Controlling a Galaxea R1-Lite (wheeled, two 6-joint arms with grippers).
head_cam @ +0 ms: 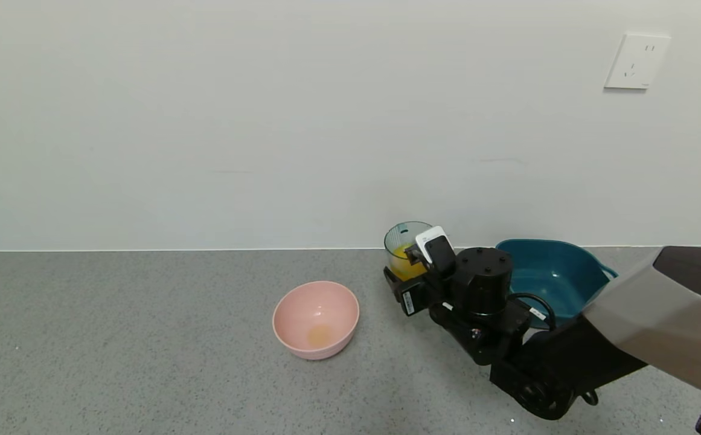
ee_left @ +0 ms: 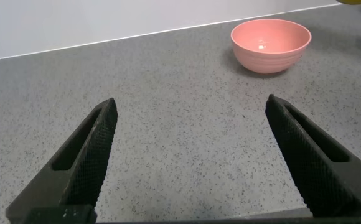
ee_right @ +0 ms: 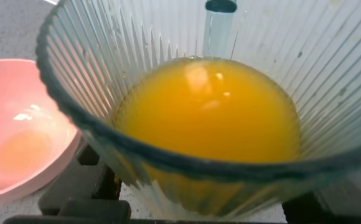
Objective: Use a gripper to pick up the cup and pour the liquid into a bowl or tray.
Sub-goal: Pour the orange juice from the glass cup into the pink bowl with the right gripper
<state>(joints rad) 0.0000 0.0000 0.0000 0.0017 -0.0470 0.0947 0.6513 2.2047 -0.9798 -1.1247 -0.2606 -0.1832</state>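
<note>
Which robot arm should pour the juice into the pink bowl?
The right. Its gripper is already at the cup of juice, just beside the bowl. The left gripper hangs empty, farther away.

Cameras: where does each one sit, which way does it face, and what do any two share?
Head: up high, looking forward and down at the counter; shows the right arm, its pincer at the cup, and a teal tray.
Left wrist: low over the counter, looking between the open left pincer fingers toward the pink bowl.
Right wrist: looking down into the cup and its juice.
All three show the bowl.
</note>
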